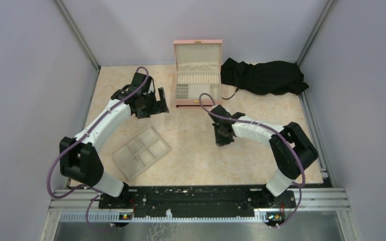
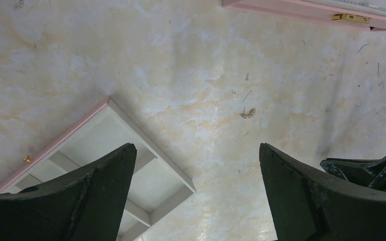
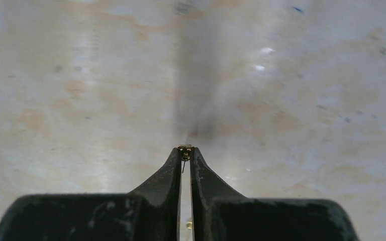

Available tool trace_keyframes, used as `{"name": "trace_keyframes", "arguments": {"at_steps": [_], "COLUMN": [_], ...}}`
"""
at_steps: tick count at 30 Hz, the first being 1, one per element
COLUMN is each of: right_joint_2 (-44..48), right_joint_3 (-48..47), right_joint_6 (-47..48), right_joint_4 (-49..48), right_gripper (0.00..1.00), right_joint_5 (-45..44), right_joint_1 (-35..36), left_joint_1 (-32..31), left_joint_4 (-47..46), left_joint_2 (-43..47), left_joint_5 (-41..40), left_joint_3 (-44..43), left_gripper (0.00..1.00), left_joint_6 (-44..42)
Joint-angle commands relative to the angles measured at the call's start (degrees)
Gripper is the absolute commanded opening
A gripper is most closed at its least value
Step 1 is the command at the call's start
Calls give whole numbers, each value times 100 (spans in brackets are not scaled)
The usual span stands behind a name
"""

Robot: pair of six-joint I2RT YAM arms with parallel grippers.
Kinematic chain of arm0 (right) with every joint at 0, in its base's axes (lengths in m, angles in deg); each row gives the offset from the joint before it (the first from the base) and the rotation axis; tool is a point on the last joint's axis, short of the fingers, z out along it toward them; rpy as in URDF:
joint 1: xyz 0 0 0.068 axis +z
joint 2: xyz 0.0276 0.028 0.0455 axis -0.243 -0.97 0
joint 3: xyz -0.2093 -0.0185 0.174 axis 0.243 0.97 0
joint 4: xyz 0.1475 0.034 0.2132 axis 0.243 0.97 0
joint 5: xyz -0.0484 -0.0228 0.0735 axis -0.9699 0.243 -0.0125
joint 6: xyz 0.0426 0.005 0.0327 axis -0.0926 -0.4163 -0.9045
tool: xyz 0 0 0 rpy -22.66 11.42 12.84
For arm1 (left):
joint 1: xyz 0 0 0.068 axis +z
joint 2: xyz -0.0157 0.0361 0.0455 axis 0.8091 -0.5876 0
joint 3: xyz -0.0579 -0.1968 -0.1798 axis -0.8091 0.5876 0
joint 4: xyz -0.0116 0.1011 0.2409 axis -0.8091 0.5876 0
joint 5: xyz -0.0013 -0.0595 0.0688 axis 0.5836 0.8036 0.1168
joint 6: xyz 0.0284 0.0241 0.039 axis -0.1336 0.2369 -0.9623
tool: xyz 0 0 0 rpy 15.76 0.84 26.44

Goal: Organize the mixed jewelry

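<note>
Right claw (image 3: 185,150) is pinched almost fully together, only a hair of a gap between its fingers, and right at the tips it grips a tiny gold piece (image 3: 184,148), held just above the bare desk (image 1: 191,150) at centre-right. Left claw (image 2: 196,146) hangs wide open over the desk, a little left of centre, with nothing between its fingers. Below it on the near-left side lies the tray (image 1: 140,152), set at an angle, and a gold speck (image 2: 27,159) sits just beside its rim. At the far middle stands the open box (image 1: 198,75), with a black cloth (image 1: 264,76) heaped to its right. Between the two claws the desk shows a small piece of jewellery among scuffs and stains.
</note>
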State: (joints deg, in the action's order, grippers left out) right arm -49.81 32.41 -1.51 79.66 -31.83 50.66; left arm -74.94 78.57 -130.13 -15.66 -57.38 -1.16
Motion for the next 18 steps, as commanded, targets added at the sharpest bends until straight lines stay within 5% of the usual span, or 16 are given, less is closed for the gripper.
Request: {"name": "trace_keyframes", "arguments": {"at_steps": [1,18], "right_joint_2": [-472,-1670], "right_joint_3": [-937,-3129], "right_joint_6": [402,1139], "right_joint_4": [-60,-438], "right_gripper": [1,1], "right_joint_5": [136,1184], "right_joint_1": [631,1665], "left_joint_1": [-9,2634], "left_joint_4": [-11,1002], "left_joint_2": [116,333], "left_joint_5": [-231,108], "left_joint_3": [-39,333], "left_gripper": [98,98], "left_joint_6": [19,365]}}
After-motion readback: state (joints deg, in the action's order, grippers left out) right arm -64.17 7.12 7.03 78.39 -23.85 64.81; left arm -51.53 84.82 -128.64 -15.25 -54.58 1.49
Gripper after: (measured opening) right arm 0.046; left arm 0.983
